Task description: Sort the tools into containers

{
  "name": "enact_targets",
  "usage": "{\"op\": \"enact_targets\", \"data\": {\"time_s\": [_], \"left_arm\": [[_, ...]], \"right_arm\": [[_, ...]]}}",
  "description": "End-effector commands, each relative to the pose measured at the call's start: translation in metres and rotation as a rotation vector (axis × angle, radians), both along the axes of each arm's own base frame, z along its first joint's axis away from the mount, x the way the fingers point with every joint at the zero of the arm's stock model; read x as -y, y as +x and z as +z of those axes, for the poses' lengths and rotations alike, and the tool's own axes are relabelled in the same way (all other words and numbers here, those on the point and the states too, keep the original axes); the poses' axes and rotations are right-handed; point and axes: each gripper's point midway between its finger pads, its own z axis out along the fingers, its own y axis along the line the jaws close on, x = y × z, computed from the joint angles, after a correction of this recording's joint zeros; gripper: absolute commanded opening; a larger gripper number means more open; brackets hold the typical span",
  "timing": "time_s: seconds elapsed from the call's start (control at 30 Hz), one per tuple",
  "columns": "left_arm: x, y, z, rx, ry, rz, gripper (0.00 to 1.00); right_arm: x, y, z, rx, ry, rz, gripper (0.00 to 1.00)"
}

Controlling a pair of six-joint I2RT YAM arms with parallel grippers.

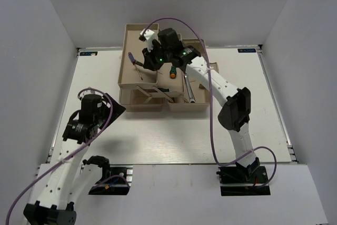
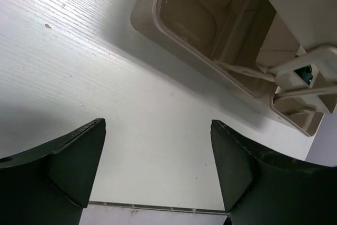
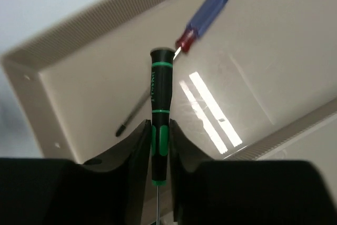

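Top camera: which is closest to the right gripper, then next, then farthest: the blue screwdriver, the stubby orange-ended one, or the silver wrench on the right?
1. Blue screwdriver, just left of the right gripper, which holds the green-and-black screwdriver.
2. Stubby screwdriver, on the gripper's right, a bit closer to the front.
3. Silver wrench, farther right and farther forward still.

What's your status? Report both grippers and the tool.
Left gripper open over white table. Right gripper shut on green-and-black slim screwdriver above beige plastic tray. Blue-handled screwdriver lies in tray; drop path clear.
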Motion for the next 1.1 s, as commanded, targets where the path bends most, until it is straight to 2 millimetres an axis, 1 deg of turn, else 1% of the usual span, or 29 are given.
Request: {"op": "enact_targets", "data": {"time_s": [0.0,0.03,0.07,0.1,0.13,0.23,0.27,0.3,0.33,0.37,0.4,0.43,0.5,0.53,0.57,0.6,0.63,0.67,0.7,0.73,0.77,0.8,0.83,0.87,0.9,0.93,0.97,1.03,1.07], "left_arm": [[-0.009,-0.020,-0.005,-0.023,0.033,0.001,0.91],[-0.009,-0.024,-0.007,-0.021,0.025,0.008,0.91],[-0.010,-0.028,-0.012,-0.034,0.028,0.008,0.92],[-0.010,-0.029,-0.010,-0.027,0.016,0.017,0.92],[-0.010,-0.032,-0.014,-0.039,0.012,0.024,0.92],[-0.011,-0.034,-0.014,-0.039,0.012,0.024,0.92],[-0.011,-0.034,-0.014,-0.040,0.006,0.030,0.92],[-0.011,-0.034,-0.014,-0.040,0.006,0.030,0.92],[-0.011,-0.034,-0.014,-0.040,0.006,0.030,0.92],[-0.012,-0.033,-0.016,-0.048,0.014,0.037,0.92],[-0.012,-0.033,-0.016,-0.048,0.014,0.037,0.92],[-0.012,-0.033,-0.016,-0.048,0.014,0.037,0.92],[-0.014,-0.035,-0.017,-0.057,0.022,0.043,0.88],[-0.014,-0.036,-0.021,-0.067,0.025,0.043,0.84],[-0.014,-0.036,-0.022,-0.067,0.025,0.043,0.79],[-0.015,-0.037,-0.026,-0.078,0.027,0.043,0.64],[-0.014,-0.036,-0.028,-0.076,0.027,0.043,0.56],[-0.013,-0.037,-0.028,-0.078,0.020,0.037,0.50],[-0.013,-0.037,-0.028,-0.078,0.020,0.037,0.45],[-0.012,-0.035,-0.029,-0.075,0.020,0.037,0.45],[-0.012,-0.035,-0.031,-0.085,0.022,0.037,0.45],[-0.012,-0.035,-0.031,-0.085,0.022,0.037,0.51],[-0.012,-0.035,-0.031,-0.085,0.022,0.037,0.57],[-0.012,-0.035,-0.031,-0.085,0.022,0.037,0.62],[-0.013,-0.036,-0.029,-0.085,0.022,0.037,0.68],[-0.014,-0.035,-0.029,-0.084,0.021,0.051,0.70],[-0.014,-0.037,-0.030,-0.095,0.023,0.051,0.72],[-0.016,-0.039,-0.030,-0.095,0.025,0.067,0.75],[-0.017,-0.041,-0.030,-0.095,0.025,0.067,0.75]], "right_arm": [[0.002,0.008,0.035,0.099,0.068,-0.019,0.28],[0.003,0.007,0.036,0.091,0.077,-0.006,0.34],[0.003,0.004,0.033,0.080,0.076,0.006,0.52],[0.006,0.004,0.039,0.086,0.085,0.009,0.57],[0.005,-0.005,0.036,0.069,0.091,0.049,0.63],[0.014,-0.018,0.049,0.089,0.134,0.090,0.68],[0.016,-0.026,0.074,0.134,0.191,0.113,0.68],[0.020,-0.031,0.052,0.093,0.170,0.122,0.68],[0.024,-0.053,0.097,0.169,0.267,0.201,0.66],[0.028,-0.059,0.102,0.174,0.288,0.228,0.63],[0.027,-0.081,0.072,0.102,0.283,0.322,0.55],[0.039,-0.110,0.104,0.190,0.347,0.443,0.48],[0.048,-0.142,0.065,0.173,0.331,0.599,0.29],[0.058,-0.167,0.074,0.211,0.339,0.669,0.07],[0.060,-0.178,0.051,0.248,0.309,0.733,0.00],[0.065,-0.190,0.045,0.282,0.299,0.777,0.00],[0.065,-0.208,0.016,0.232,0.261,0.805,0.00],[0.065,-0.203,0.003,0.337,0.200,0.807,0.00],[0.060,-0.205,-0.013,0.395,0.136,0.818,0.00],[0.062,-0.199,-0.039,0.421,0.063,0.795,0.09],[0.054,-0.203,-0.052,0.430,0.031,0.805,0.35],[0.047,-0.197,-0.059,0.472,-0.019,0.773,0.43],[0.043,-0.185,-0.063,0.500,-0.062,0.724,0.53],[0.030,-0.182,-0.078,0.494,-0.084,0.719,0.53],[0.027,-0.170,-0.080,0.503,-0.123,0.658,0.54],[0.020,-0.162,-0.090,0.505,-0.139,0.644,0.54],[0.008,-0.159,-0.082,0.544,-0.119,0.631,0.56],[0.001,-0.147,-0.087,0.573,-0.143,0.586,0.58],[-0.004,-0.146,-0.088,0.587,-0.143,0.583,0.59]]}}
